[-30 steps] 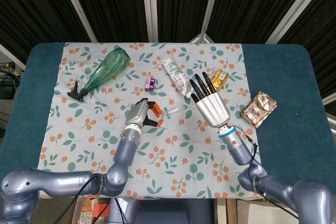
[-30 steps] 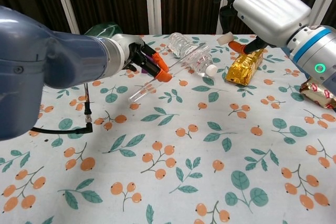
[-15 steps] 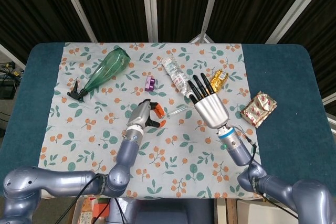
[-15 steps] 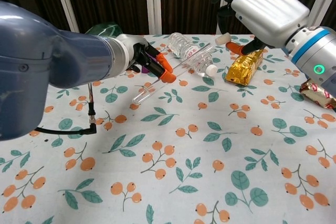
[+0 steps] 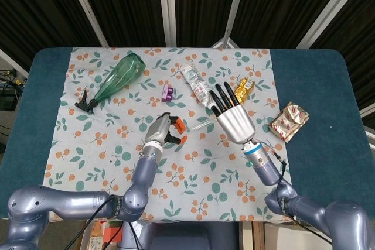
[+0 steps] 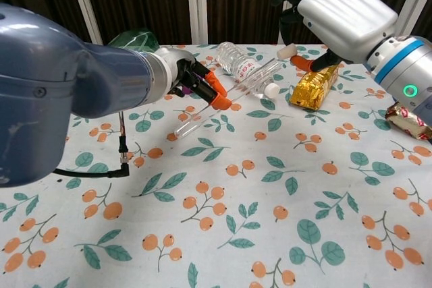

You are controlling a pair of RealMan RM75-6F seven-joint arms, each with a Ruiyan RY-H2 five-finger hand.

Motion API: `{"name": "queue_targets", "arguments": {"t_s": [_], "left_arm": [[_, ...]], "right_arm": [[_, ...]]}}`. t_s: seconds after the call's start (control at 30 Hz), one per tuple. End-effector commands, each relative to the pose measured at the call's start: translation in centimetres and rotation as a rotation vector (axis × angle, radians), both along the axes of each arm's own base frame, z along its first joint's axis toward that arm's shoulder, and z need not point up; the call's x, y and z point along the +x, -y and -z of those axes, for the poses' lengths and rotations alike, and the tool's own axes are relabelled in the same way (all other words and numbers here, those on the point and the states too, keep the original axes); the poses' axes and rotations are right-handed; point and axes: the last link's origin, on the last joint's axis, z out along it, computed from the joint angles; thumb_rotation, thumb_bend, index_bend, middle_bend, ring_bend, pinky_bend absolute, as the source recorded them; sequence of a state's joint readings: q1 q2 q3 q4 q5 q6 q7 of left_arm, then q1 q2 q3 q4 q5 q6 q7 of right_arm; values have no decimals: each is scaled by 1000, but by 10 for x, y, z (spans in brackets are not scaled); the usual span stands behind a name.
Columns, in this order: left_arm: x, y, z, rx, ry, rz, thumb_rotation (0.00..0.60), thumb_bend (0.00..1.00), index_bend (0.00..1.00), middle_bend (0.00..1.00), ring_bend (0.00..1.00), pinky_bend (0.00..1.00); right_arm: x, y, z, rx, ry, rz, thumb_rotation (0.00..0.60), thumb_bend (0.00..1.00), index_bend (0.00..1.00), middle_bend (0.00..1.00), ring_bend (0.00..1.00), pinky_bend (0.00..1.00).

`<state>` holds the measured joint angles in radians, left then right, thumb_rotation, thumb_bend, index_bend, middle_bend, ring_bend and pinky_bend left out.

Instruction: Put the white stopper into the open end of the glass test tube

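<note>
The left hand (image 6: 192,80) gripped the glass test tube (image 6: 226,94) near its lower half, between its orange-tipped fingers (image 6: 217,94), and held it above the table (image 5: 316,86), over the middle of the flowered cloth (image 6: 270,193). The tube was tilted, with its closed end low and toward the near edge, and its open end high, pointing toward the right hand (image 6: 341,15).

The right hand pinched the white stopper (image 6: 286,51) between its orange thumb tip and a dark finger, with the back of the hand turned up. The stopper was just beside the open end of the tube, touching it but not inside. In the head view the right hand (image 5: 234,120) covered the stopper, so only the tube (image 5: 202,123) and the left hand (image 5: 159,132) were seen there.

On the cloth behind the tube lay a clear plastic bottle (image 6: 246,72), on its side. A gold foil packet (image 6: 312,87) lay near the right hand, and a red and gold snack packet (image 5: 289,121) lay toward the right edge of the table, partly on the blue surface. A green spray bottle (image 5: 114,82) lay on its side near the far left corner of the cloth, and a small purple object (image 5: 167,92) lay between it and the plastic bottle.
</note>
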<state>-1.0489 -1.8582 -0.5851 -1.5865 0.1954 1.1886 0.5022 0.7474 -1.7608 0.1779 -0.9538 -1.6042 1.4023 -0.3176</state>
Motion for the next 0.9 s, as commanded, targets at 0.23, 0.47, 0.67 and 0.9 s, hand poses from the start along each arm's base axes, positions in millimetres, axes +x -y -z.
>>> {"name": "queue_targets", "arguments": {"t_s": [0.23,0.47,0.67,0.9], "left_arm": [[-2,0,-2,12,0,1,600,481,604,518,64,0],[-3,-1,-3,23,1,-5,600,481,604,518,64,0],[-4,-1,-2,22,5,-8,600,481,604,518,64,0],[-3,-1,1,17,9,-9,600,481,604,518,65,0]], "right_arm": [[-2,0,-1,-2,-1,6,600,442,626,213,0,0],[-3,-1,0,2,-6,6,600,442,627,213,0,0],[-3,-2,0,3,-10,8,600,443,626,213,0,0],[0,-3,3,10,-10,2,600,444,627,213,0,0]]}}
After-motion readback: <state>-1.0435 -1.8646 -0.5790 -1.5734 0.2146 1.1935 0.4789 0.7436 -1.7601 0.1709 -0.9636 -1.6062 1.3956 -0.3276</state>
